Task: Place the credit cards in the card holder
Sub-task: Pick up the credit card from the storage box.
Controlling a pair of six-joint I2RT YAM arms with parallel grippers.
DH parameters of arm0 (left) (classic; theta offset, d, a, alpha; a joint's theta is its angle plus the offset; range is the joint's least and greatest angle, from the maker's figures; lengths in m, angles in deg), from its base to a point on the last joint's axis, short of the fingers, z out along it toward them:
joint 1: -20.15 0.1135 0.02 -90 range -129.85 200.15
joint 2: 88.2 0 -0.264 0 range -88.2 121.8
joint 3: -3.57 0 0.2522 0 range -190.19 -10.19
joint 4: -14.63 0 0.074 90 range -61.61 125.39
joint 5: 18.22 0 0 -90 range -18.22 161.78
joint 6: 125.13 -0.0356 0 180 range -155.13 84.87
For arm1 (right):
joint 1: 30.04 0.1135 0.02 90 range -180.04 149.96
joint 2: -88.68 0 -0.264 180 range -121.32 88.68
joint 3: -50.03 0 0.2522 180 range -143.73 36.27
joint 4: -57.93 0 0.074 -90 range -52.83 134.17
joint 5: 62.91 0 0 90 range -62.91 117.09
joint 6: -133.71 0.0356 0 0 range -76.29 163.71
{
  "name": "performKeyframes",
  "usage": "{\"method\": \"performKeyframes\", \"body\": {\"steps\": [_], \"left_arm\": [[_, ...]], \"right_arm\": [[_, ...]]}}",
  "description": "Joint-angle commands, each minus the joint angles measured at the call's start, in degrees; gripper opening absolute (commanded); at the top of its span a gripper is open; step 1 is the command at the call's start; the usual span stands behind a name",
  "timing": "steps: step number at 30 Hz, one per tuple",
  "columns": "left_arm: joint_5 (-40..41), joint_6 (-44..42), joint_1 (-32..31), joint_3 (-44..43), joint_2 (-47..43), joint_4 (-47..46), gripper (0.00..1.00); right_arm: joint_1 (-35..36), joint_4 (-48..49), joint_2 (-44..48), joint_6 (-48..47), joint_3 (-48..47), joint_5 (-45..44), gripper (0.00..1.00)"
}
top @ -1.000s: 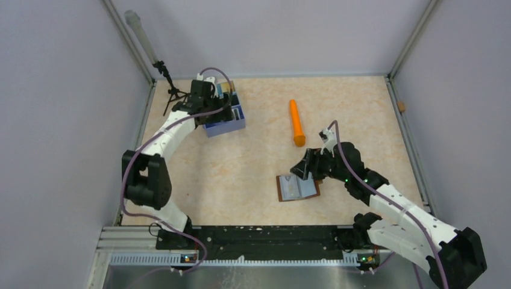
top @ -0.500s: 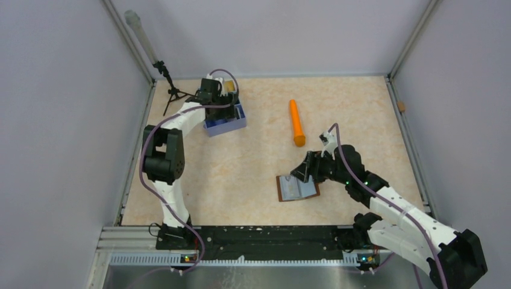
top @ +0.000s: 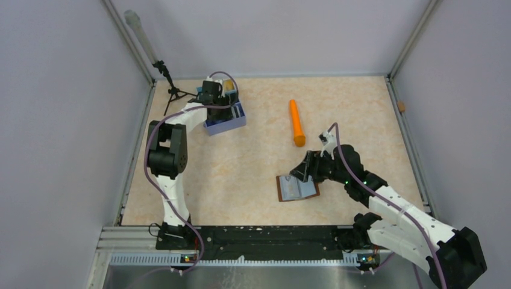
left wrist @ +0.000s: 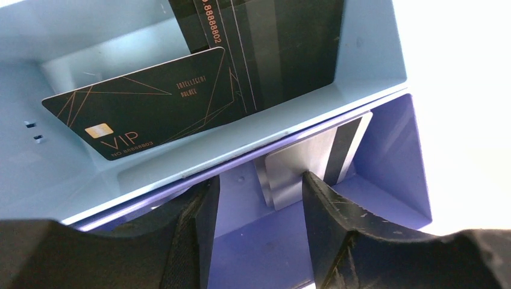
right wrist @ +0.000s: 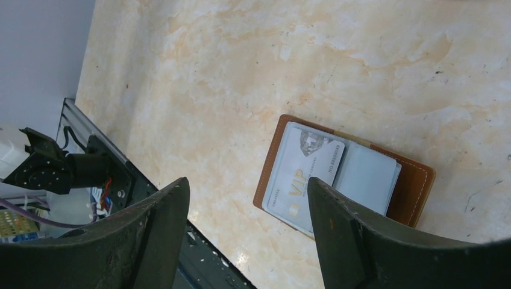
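Spotter: Tray end first. Your left gripper (left wrist: pixel 260 178) is down in the blue tray (left wrist: pixel 373 36), far left on the table (top: pixel 241 168). Jaws part-way apart, nothing pinched. A silvery card (left wrist: pixel 307 159) stands on edge in the darker compartment, its lower corner between your fingertips (left wrist: pixel 199 205). One finger hides part of it; can't tell if that finger touches.

Operator: What's in the next compartment?

Spotter: Paler one, beyond the divider: a black VIP card (left wrist: pixel 144 102) leaning at a tilt, gold chip near a lower corner. A second black card (left wrist: pixel 271 42) stands upright behind it, digits along one edge.

Operator: And the other arm?

Spotter: Your right gripper (right wrist: pixel 247 182) hangs above the card holder (right wrist: pixel 416 186), jaws wide, empty. Holder lies open and flat on the table, right of centre, nearer you than the orange cylinder (top: pixel 296 122). Two light cards on its lining: a pale VIP card (right wrist: pixel 301 174) lapping over the edge of a plain pale card (right wrist: pixel 367 177). Can't tell if either sits in a slot.

Operator: Anything else?

Spotter: Small black tripod (top: pixel 172 90) at the far-left corner, near the tray.
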Motion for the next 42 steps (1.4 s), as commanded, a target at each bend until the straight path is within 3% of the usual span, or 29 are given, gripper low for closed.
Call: {"method": "performKeyframes", "body": {"steps": [1,12,18,28,42], "left_arm": [[3.08,0.09,1.16,0.21,0.41,-4.79,0.54],[-0.90,-0.66,3.01,5.09,-2.84,-8.96,0.36],[-7.33,-0.48,5.07,5.80,-3.04,-10.30,0.31],[-14.39,0.11,7.66,7.67,-3.87,-12.97,0.00],[-17.99,-3.01,9.72,14.93,-14.67,-17.42,0.00]], "right_arm": [[-0.47,3.26,-0.44,0.91,0.50,1.01,0.70],[-0.45,4.66,-1.41,1.41,0.77,2.01,0.70],[-0.49,5.07,-1.45,1.66,1.02,2.40,0.70],[-0.49,4.90,-1.41,1.79,1.06,2.42,0.69],[-0.48,4.65,-0.83,2.08,1.31,2.60,0.69]]}}
